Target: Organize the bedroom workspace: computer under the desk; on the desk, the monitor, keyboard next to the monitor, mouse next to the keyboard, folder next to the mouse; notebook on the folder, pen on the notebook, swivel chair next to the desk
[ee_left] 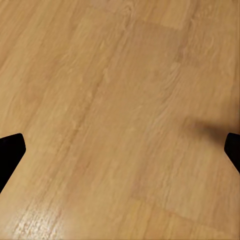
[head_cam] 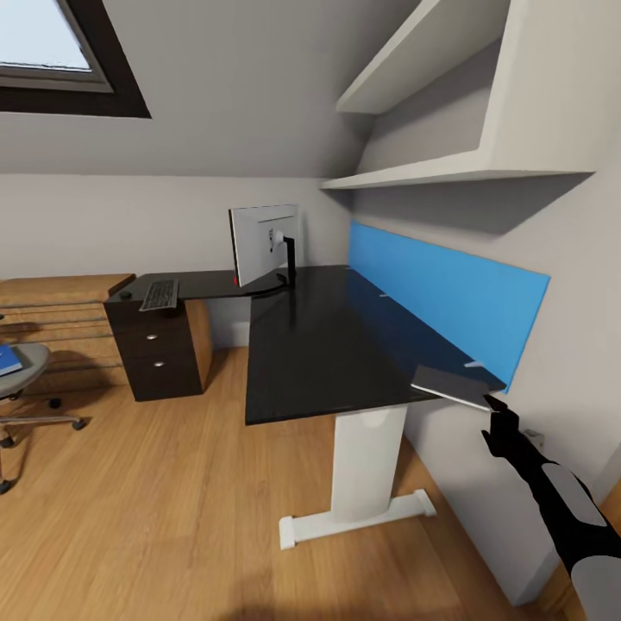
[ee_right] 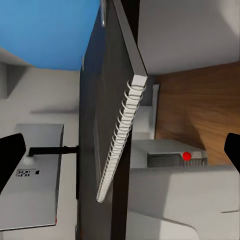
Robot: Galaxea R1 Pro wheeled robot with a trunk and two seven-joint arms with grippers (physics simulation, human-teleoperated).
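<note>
Notebook (head_cam: 450, 385): lies flat at the near right corner of the desk (head_cam: 319, 345), against the blue back panel (head_cam: 448, 293), one edge overhanging the corner. The right wrist view shows its spiral binding.

Right gripper (head_cam: 498, 412): just beside the overhanging edge, fingers spread wide, holding nothing. Contact cannot be judged. Judgement: the overhang gives the fingers an edge to close on.

Left gripper (ee_left: 120, 150): spread wide, empty, pointing at the wooden floor (ee_left: 125, 75), out of the way.

Folder (head_cam: 7, 358): on the chair (head_cam: 21, 371), well apart from the desk, so the stack has no base yet.

Monitor (head_cam: 264, 244) on the desk; keyboard (head_cam: 159, 295) near it on the left wing, mouse (head_cam: 127, 296) just beside the keyboard.

Computer (ee_right: 175, 157): under the desk, red light showing.
</note>
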